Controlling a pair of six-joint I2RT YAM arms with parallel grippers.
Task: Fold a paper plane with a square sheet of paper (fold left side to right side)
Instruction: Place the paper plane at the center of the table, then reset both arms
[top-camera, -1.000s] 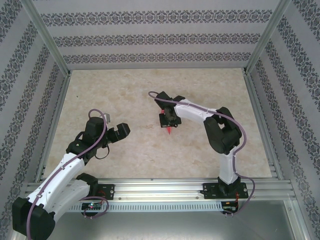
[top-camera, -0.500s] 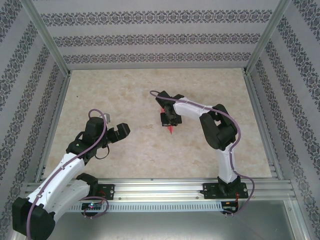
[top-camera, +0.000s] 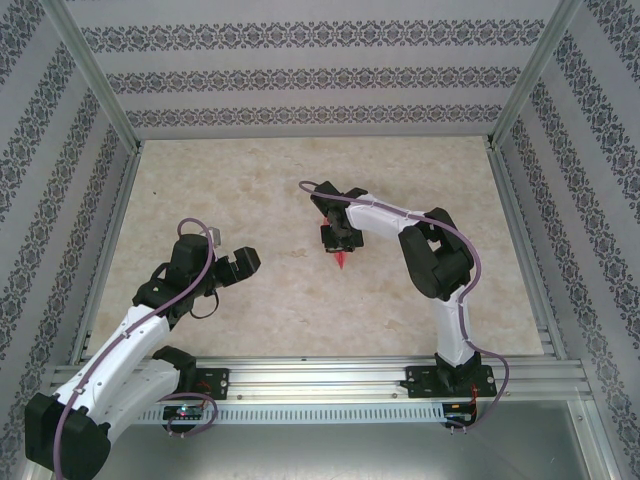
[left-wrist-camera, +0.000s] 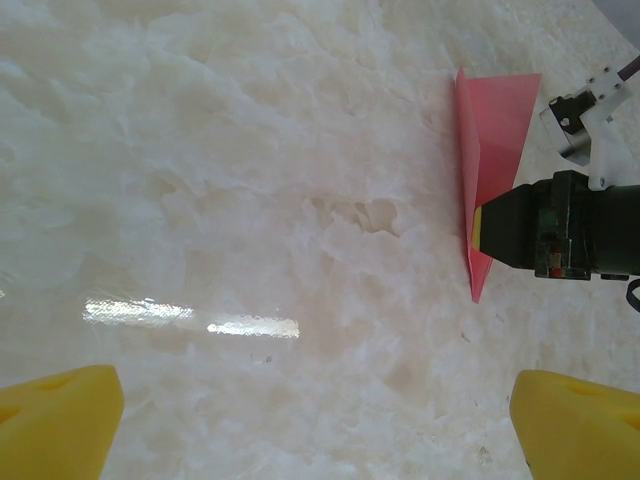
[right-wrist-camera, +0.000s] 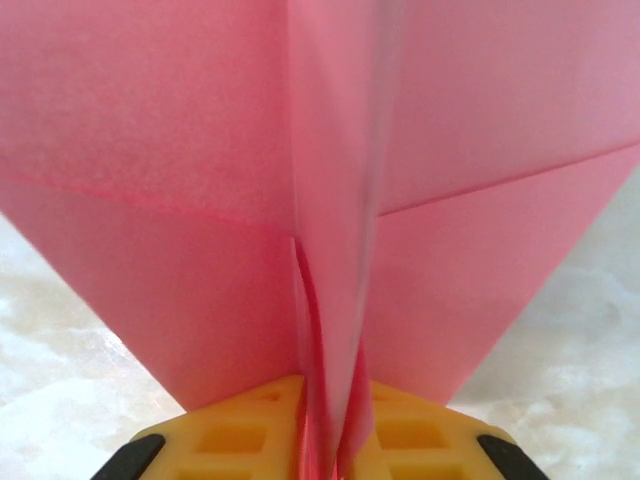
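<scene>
At surface (top-camera: 250, 190) centre: the paper plane (left-wrist-camera: 495, 110), ridge pinched in the right end effector's (right-wrist-camera: 328, 440) narrow jaws; left end effector (left-wrist-camera: 315, 430) wide, well apart. Risk, we judge: slack pinch, plane topples, creases spring.

From above, the right pincer (top-camera: 338, 243) covers nearly all of the paper plane (top-camera: 341, 262), only its red tip peeking out; in the right wrist view its wings run off the edges, ridge blurred.
</scene>
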